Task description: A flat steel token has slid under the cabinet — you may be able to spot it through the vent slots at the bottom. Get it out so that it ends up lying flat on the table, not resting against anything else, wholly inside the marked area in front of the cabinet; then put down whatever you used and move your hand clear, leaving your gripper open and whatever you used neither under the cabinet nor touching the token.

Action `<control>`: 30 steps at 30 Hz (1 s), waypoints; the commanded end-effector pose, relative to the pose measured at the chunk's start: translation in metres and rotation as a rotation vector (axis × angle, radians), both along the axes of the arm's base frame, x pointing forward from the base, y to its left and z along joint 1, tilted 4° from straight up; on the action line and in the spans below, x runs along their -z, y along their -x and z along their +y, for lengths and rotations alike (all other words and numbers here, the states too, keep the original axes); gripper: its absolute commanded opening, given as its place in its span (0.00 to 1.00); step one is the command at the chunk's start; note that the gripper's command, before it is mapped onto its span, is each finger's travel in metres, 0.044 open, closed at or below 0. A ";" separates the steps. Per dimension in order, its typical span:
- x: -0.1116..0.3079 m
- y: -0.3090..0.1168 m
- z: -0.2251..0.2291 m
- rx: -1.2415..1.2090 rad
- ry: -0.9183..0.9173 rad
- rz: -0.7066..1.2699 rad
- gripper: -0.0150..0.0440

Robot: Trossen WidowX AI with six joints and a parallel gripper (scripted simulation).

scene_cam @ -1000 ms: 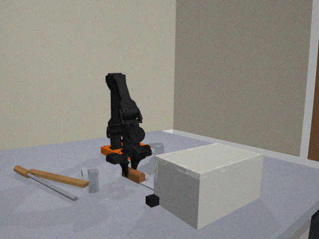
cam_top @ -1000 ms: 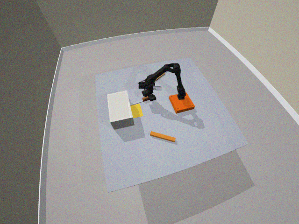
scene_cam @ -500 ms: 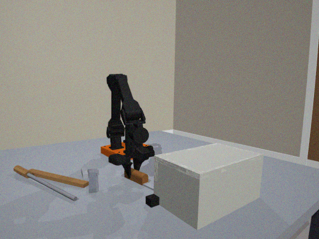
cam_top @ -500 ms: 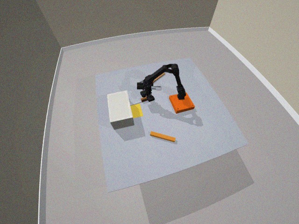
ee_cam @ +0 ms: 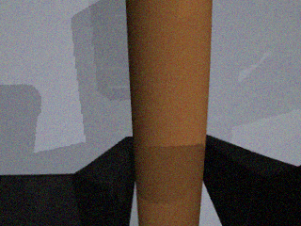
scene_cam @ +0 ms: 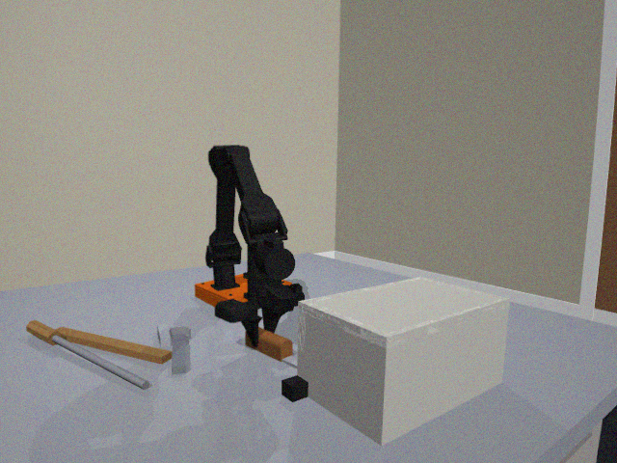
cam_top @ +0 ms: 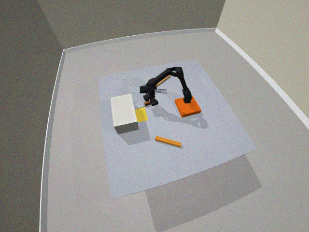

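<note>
My gripper (cam_top: 150, 102) (scene_cam: 262, 337) (ee_cam: 165, 143) is shut on the brown wooden handle (cam_top: 146, 103) (scene_cam: 280, 347) (ee_cam: 170, 71) of a thin-rod tool, low over the table. The tool's thin grey rod (cam_top: 141, 107) (scene_cam: 290, 364) runs from the handle to the front of the white cabinet (cam_top: 123, 109) (scene_cam: 343, 368). Its far end is hidden by the cabinet. The yellow marked area (cam_top: 141, 114) lies along the cabinet's front, beside the rod. The steel token is not visible in any view, and the vent slots cannot be made out.
A small black cube (scene_cam: 294, 388) stands near the cabinet's corner. A wooden bar (cam_top: 163, 80) (scene_cam: 114, 344), a grey angled piece (cam_top: 161, 91) (scene_cam: 180, 350) and another rod tool (scene_cam: 99, 360) lie to the gripper's side. An orange stick (cam_top: 167, 141) lies on the opposite side.
</note>
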State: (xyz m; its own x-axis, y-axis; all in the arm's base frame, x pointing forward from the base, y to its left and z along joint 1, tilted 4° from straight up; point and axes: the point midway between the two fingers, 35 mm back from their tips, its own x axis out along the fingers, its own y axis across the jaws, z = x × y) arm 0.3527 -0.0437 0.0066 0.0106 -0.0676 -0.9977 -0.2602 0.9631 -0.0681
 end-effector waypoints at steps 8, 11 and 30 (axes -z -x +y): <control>-0.001 -0.013 0.004 0.002 0.002 -0.002 0.25; -0.001 -0.016 0.005 0.002 0.002 -0.002 0.25; -0.001 -0.034 0.010 0.002 0.001 -0.004 0.25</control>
State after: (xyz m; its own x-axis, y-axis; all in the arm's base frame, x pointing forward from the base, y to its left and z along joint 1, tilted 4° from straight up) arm 0.3818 -0.0348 0.0070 0.0126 -0.0673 -0.9977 -0.2606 0.9630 -0.0682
